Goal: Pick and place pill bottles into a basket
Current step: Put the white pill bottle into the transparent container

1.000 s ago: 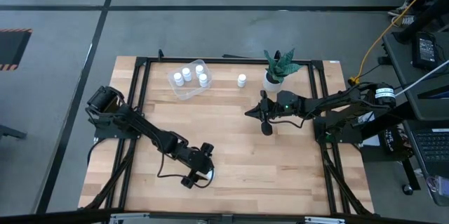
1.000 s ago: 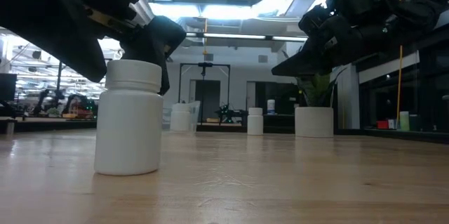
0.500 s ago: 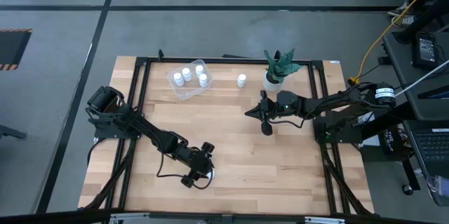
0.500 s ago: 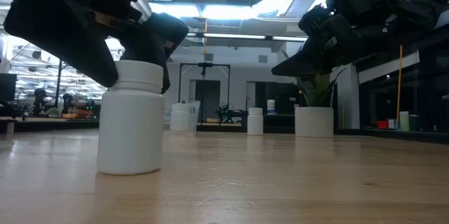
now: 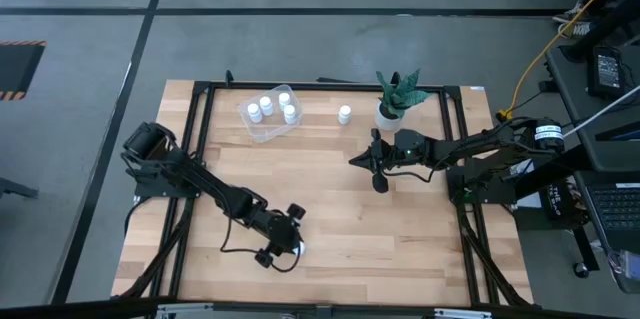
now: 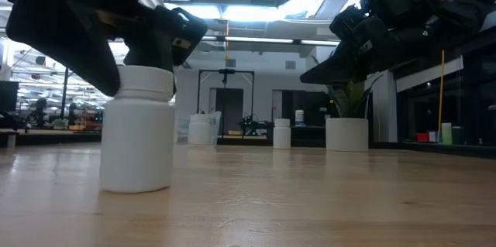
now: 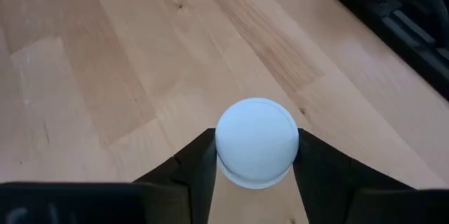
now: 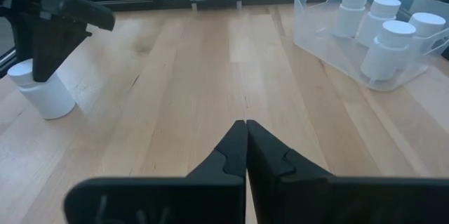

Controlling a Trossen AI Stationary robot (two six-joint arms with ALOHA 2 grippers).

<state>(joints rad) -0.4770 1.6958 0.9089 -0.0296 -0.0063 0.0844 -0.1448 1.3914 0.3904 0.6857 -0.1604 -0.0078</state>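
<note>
Left hand (image 5: 283, 247): found low over the near part of the tabletop (image 5: 400, 229), its two dark fingers (image 7: 193, 164) closed against the sides of a pill bottle (image 7: 257, 140).
Gripped bottle: seen upright on the wood, white cap on top; no writing could be read.
Right hand (image 5: 372, 163): held above the tabletop's middle, fingertips pressed together, nothing between them.
Basket (image 5: 268, 114): placed at the far left side, four bottles (image 8: 384, 38) kept upright inside.
Lone bottle (image 5: 344, 114): left standing beside the plant pot (image 5: 390, 112).
Labels: none legible anywhere.
</note>
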